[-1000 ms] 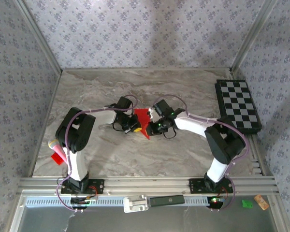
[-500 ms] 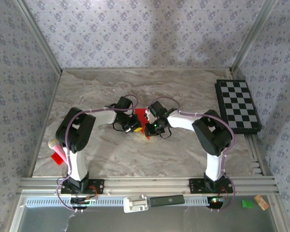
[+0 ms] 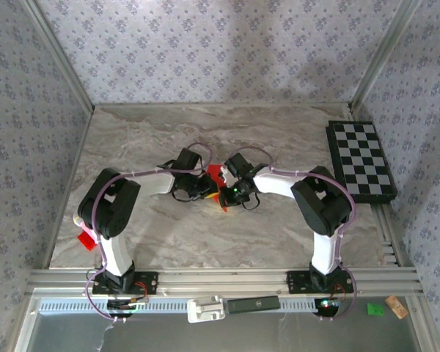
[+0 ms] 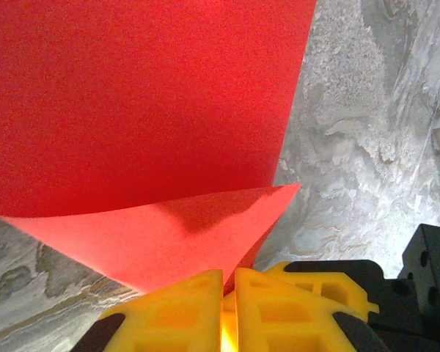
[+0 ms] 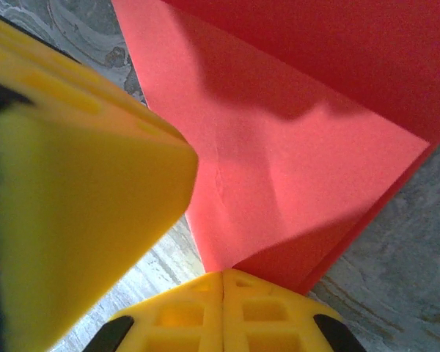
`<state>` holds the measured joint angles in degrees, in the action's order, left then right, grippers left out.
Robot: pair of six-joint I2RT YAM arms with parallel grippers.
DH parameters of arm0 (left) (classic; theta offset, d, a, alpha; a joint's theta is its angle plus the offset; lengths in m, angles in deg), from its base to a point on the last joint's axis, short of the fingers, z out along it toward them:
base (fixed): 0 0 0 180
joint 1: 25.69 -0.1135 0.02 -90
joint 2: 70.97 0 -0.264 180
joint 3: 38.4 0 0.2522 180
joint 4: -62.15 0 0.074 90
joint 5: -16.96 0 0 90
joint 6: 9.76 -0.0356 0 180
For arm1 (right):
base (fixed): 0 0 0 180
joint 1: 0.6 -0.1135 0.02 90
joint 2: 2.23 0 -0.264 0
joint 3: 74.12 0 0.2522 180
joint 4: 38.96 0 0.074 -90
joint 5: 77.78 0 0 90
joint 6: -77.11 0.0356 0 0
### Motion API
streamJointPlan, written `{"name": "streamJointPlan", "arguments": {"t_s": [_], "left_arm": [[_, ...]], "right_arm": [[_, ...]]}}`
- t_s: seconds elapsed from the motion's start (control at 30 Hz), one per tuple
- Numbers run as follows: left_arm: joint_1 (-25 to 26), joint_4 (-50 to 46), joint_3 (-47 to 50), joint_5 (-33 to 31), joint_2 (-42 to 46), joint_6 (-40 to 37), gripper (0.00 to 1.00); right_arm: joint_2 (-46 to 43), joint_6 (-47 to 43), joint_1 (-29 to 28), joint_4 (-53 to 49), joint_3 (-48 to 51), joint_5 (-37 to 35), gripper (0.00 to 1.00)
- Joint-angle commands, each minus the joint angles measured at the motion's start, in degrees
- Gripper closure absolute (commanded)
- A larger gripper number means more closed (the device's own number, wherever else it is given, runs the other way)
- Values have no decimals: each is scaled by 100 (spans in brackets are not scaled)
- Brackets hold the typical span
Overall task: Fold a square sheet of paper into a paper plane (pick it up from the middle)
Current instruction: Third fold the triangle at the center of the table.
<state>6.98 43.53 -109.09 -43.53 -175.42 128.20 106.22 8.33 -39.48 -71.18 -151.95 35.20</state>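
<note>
Pinching the square sheet of paper (image 4: 147, 110): right claw (image 5: 224, 276), closed.

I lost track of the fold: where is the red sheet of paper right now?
In the top view the square sheet of paper is at mid-table, held by the right gripper, well left of the chequered board.
</note>
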Motion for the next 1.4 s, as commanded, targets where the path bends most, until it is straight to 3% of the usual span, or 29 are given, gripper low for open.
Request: {"name": "streamJointPlan", "arguments": {"t_s": [0.0,0.4,0.9,1.13,1.23,1.37], "left_arm": [[40,135,20,15,-195,-128,89],[-103,-361,-93,-606,-576,-172,90],[-1394,-829,-460,-385,-763,-899,89],[-1456,-945,-952,48,-17,-437,88],[-1447,-862,-739,-70,363,-176,81],[-1431,-423,-126,-152,849,328,72]], "right_arm": [[318,32,5,-389,44,-225,93],[361,-420,87,-833,126,-234,93],[433,-577,206,-1004,239,-300,93],[-34,-94,129,-387,-133,107,90],[-414,193,137,-7,-245,-107,86],[-894,620,129,779,34,-415,74]]}}
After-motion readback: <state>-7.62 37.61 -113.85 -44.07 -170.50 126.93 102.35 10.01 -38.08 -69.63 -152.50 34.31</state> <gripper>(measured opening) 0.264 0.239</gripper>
